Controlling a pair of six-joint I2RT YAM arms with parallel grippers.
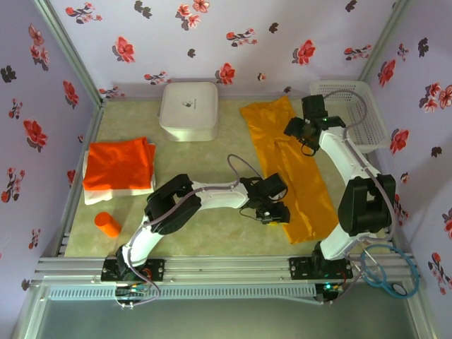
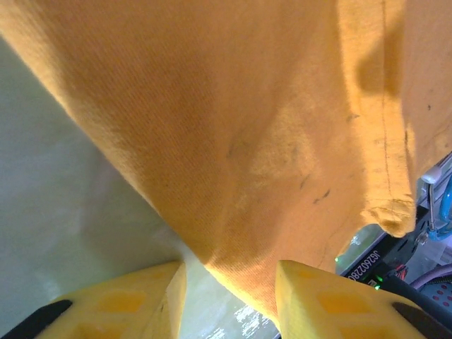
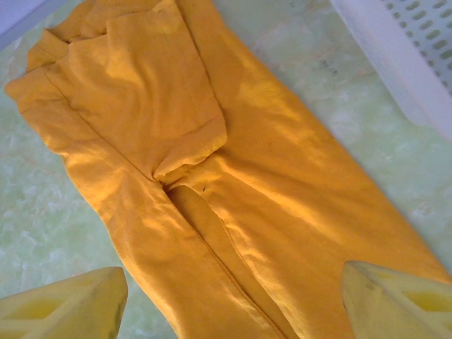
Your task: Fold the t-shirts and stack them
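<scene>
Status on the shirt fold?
Left jaws apart, yellow shirt's left edge between them. Right jaws open above its far half. Red shirt folded on the white one, left side. Box and basket stand clear of the cloth.

A: What colours are here?
B: A mustard shirt [image 1: 286, 166], a red-orange shirt [image 1: 118, 164], a white box [image 1: 188, 109].
A: And the backdrop?
B: Pale green marbled table [image 1: 212, 157]; lilac walls [image 1: 282, 18] with red and black flowers.

The box [image 1: 188, 111] sits left of centre at the table's [image 1: 212, 159] back edge, with the basket [image 1: 349, 113] in the back-right corner. The long t-shirt [image 1: 289, 166] runs back to front along the right half. At the left edge the upper t-shirt [image 1: 119, 164] lies on the lower t-shirt [image 1: 97, 196], with the cylinder [image 1: 107, 224] in front of them.
</scene>
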